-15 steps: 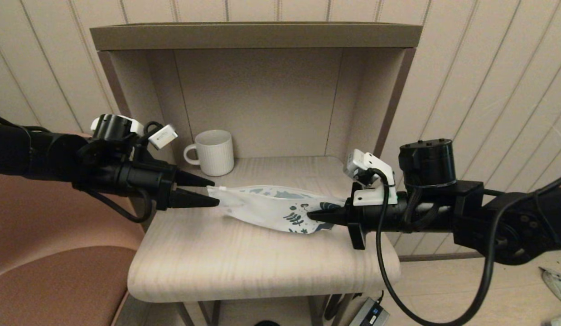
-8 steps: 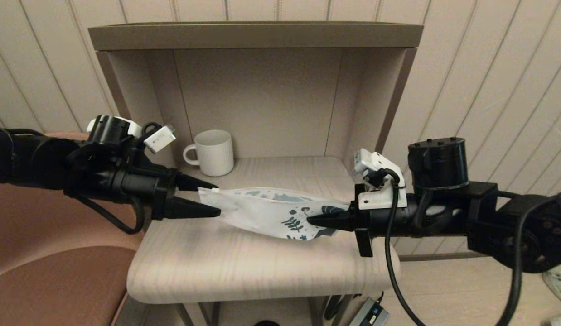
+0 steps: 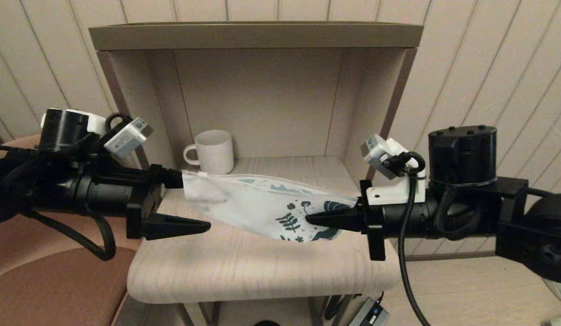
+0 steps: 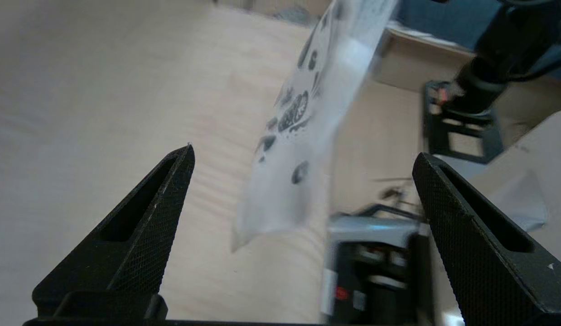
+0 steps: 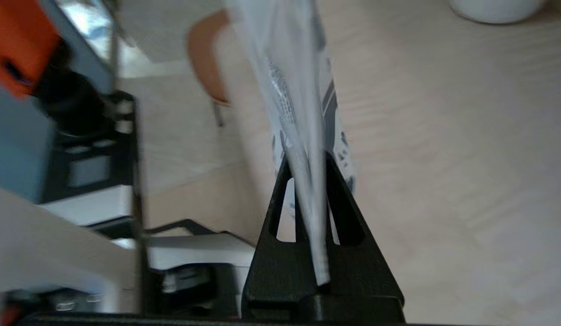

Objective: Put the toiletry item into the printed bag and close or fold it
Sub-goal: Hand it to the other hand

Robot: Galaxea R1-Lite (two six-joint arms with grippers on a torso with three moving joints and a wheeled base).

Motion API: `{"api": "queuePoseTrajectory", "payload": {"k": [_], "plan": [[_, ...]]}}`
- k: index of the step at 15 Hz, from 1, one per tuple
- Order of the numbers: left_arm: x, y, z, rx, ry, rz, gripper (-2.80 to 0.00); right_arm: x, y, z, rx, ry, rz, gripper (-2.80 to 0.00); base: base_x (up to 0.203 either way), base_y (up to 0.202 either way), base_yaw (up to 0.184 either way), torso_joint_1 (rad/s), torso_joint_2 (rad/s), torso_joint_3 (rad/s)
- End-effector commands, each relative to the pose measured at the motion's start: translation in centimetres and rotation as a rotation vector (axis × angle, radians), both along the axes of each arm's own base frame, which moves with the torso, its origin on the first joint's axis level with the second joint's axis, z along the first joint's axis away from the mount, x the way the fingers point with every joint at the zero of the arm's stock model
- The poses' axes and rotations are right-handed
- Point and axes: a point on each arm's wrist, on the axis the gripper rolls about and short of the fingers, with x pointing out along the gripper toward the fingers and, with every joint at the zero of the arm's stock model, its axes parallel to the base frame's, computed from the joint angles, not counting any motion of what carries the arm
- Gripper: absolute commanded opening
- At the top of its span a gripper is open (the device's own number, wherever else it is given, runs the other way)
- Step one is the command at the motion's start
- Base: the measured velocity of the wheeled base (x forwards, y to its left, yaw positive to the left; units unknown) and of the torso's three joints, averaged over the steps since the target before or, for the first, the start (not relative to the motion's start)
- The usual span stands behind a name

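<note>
The right gripper (image 3: pixel 310 220) is clamped on the printed end of the white translucent plastic pouch with teal leaves (image 3: pixel 262 206), holding it above the pale wooden shelf (image 3: pixel 244 267). The left gripper (image 3: pixel 196 203) stands wide apart beside its other end. The toiletry item is not visible, so I judge closing is left.

Dim, warm indoor light fills the head view, with soft shadow inside the shelf alcove (image 3: pixel 258 104) toward 12 o'clock. Both wrist views are smeared by motion blur: the printed bag (image 4: pixel 303 117) streaks toward 1 o'clock, and background clutter beyond the table edge is unfocused. No glare appears.
</note>
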Motion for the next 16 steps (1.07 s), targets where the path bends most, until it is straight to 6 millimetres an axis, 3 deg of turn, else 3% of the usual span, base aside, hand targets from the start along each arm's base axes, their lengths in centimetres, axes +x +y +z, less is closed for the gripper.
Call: {"api": "queuePoseTrajectory", "payload": {"k": [1,10,16], "plan": [[-1.1,0.2,0.8,-0.011,-0.084,0.009,0.00,-0.4,0.1,0.6,0.012,0.021,0.029,-2.80,0.000,0.000,0.000,0.000,0.00,0.000],[-2.0,0.2,1.8,-0.042,-0.168,-0.015,0.00,-0.7,0.0,1.4,0.019,0.086,0.091,-2.80,0.000,0.000,0.000,0.000,0.00,0.000],[-2.2,-2.3,0.6,-0.038,-0.110,-0.113,0.00,-0.8,0.4,1.1,0.014,0.087,0.107,-2.80,0.000,0.000,0.000,0.000,0.00,0.000]]}}
